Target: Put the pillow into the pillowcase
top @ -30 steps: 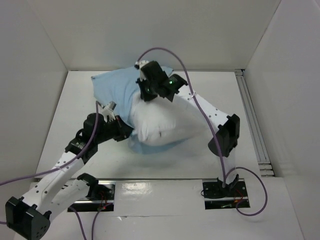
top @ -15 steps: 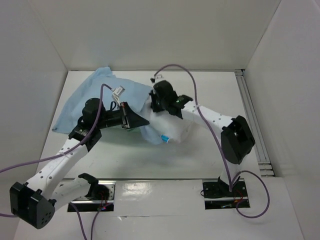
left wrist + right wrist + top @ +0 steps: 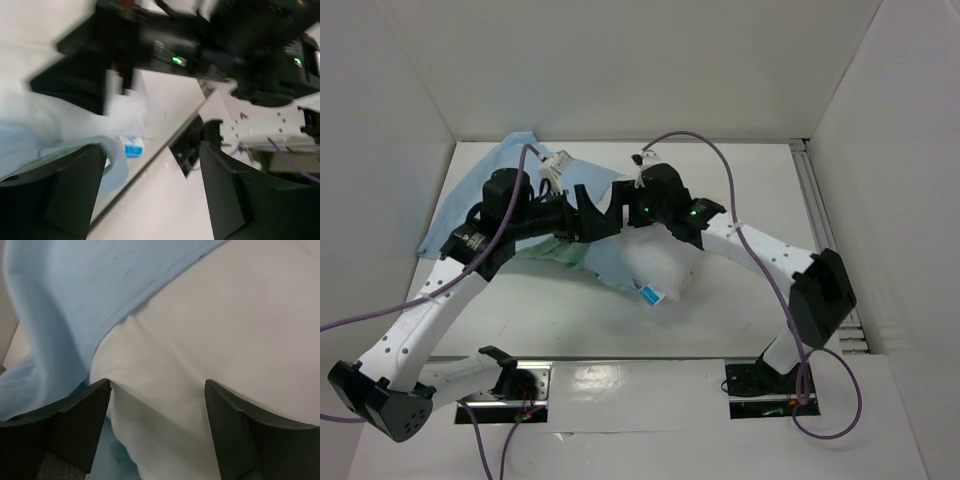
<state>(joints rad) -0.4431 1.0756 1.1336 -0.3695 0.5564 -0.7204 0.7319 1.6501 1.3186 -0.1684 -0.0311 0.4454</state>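
Observation:
The white pillow (image 3: 665, 262) lies mid-table, its blue-and-white label (image 3: 651, 294) at the near corner. The light blue pillowcase (image 3: 448, 222) spreads left and back from it, and a fold (image 3: 605, 262) covers the pillow's left part. My left gripper (image 3: 601, 213) hovers over that fold, open. In the left wrist view it (image 3: 151, 146) holds nothing; the pillowcase edge (image 3: 114, 165) curls beside its left finger and the label (image 3: 133, 147) shows beyond. My right gripper (image 3: 624, 200) faces it closely. It (image 3: 157, 383) is open over the pillow (image 3: 210, 340), the pillowcase (image 3: 75, 300) to its left.
White walls close the table in at the back and both sides. A metal rail (image 3: 825, 240) runs along the right edge. The arm bases (image 3: 510, 380) (image 3: 765, 385) sit at the near edge, and purple cables (image 3: 720, 165) loop above the arms.
Both grippers have opened and let go. The pillow has come down nearer the front, and the pillowcase now trails out to the left. The two wrists have drawn close together.

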